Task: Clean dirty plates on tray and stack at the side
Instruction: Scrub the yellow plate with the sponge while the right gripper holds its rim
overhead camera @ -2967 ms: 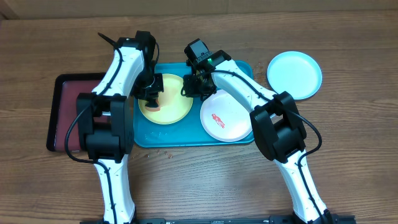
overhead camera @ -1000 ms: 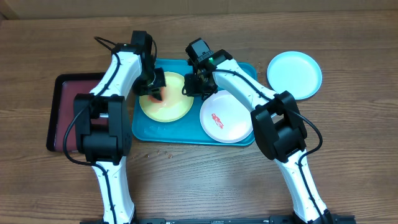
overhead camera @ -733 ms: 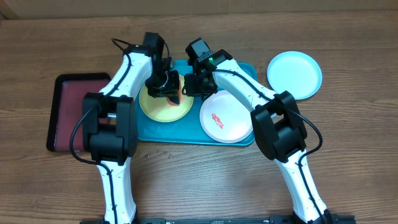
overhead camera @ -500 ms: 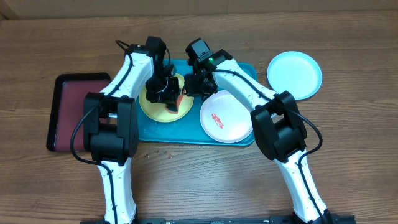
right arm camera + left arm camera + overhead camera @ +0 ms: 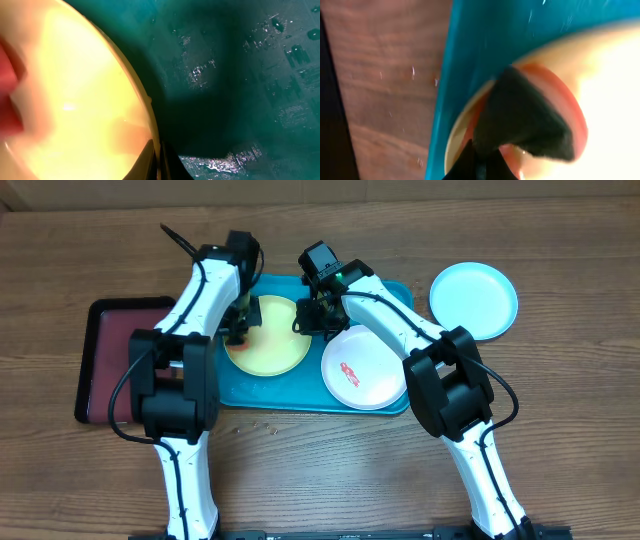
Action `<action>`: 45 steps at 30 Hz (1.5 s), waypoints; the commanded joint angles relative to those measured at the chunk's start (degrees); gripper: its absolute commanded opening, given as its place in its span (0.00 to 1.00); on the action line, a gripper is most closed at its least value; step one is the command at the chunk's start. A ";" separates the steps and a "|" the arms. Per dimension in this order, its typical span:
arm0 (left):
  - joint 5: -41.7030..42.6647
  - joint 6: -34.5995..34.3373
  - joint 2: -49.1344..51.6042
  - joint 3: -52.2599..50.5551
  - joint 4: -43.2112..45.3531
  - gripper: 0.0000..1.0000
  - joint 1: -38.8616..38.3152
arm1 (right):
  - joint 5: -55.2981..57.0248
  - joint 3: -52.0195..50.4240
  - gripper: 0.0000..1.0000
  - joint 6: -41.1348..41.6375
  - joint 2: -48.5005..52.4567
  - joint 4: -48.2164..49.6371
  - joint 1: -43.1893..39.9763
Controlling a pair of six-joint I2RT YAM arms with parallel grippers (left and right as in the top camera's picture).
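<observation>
The left end effector [image 5: 240,332] sits at the left edge of the yellow-green plate [image 5: 272,345], left of centre on the tray [image 5: 270,395]. In its blurred wrist view it looks clamped on a dark, orange-edged pad [image 5: 520,125]; what the pad is cannot be made out. The right end effector [image 5: 308,320] has its fingers together on that plate's right rim, mostly cut off at the wrist frame's bottom. The white plate [image 5: 370,385], with a red smear, lies lower right on the tray. The light blue plate [image 5: 473,300] rests on the surface [image 5: 560,430], upper right.

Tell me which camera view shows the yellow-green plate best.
The overhead view: nearly the whole yellow-green plate shows on the tray. The left wrist view gives only a blurred bit of rim behind the sponge; the right wrist view shows one edge, close up.
</observation>
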 commanded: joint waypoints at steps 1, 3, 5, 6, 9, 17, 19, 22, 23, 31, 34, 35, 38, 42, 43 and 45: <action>8.98 -2.05 1.20 2.14 3.61 0.04 0.48 | 3.87 -0.90 0.04 0.04 2.08 -0.44 -0.11; 16.87 -1.53 1.20 1.60 5.81 0.04 0.48 | 3.87 -0.90 0.04 0.04 2.08 -0.44 -0.11; 22.51 -1.55 1.22 1.27 7.69 0.04 0.28 | 3.87 -0.90 0.04 0.04 2.08 -0.44 -0.11; 23.93 -1.55 1.22 1.03 8.31 0.04 0.13 | 3.87 -0.90 0.04 0.04 2.08 -0.44 -0.11; 25.88 -1.60 1.27 0.85 8.50 0.04 -0.87 | 3.87 -0.90 0.04 0.04 2.08 -0.42 -0.11; 25.77 -0.59 1.27 0.83 3.52 0.04 -4.35 | 3.87 -0.90 0.04 0.04 2.08 -0.07 -0.11; 25.77 0.35 1.27 0.83 1.25 0.04 -4.79 | 3.87 -0.90 0.04 0.02 2.08 -0.07 -0.11; 25.73 2.49 1.27 0.83 -2.84 0.04 -5.01 | 3.87 -0.90 0.04 0.02 2.08 -0.04 -0.11; 25.68 3.67 1.27 0.83 -3.91 0.04 -5.01 | 3.87 -0.90 0.04 0.02 2.08 -0.04 -0.11; 6.03 3.58 1.27 0.87 -7.98 0.04 -4.04 | 3.87 -0.90 0.04 0.02 2.08 -0.24 -0.11; -2.56 1.11 1.27 1.38 -7.91 0.04 -3.56 | 3.87 -0.90 0.04 0.02 2.08 -0.24 -0.11; -5.84 0.04 1.27 1.81 -7.85 0.04 -3.37 | 3.87 -0.90 0.04 0.04 2.08 -0.24 -0.11; -11.65 -3.13 1.27 3.93 -7.76 0.04 -3.02 | 3.87 -0.90 0.04 0.04 2.08 -0.22 -0.11; -7.52 -5.44 1.27 6.56 -5.88 0.04 -3.17 | 3.85 -0.90 0.04 0.04 2.08 -0.26 -0.11; -2.58 -5.46 1.27 6.73 -3.58 0.04 -3.30 | 3.85 -0.90 0.04 0.04 2.08 -0.26 -0.11; 6.67 -5.42 1.27 6.47 -0.15 0.04 -3.32 | 3.85 -0.90 0.04 0.04 2.08 -0.24 -0.11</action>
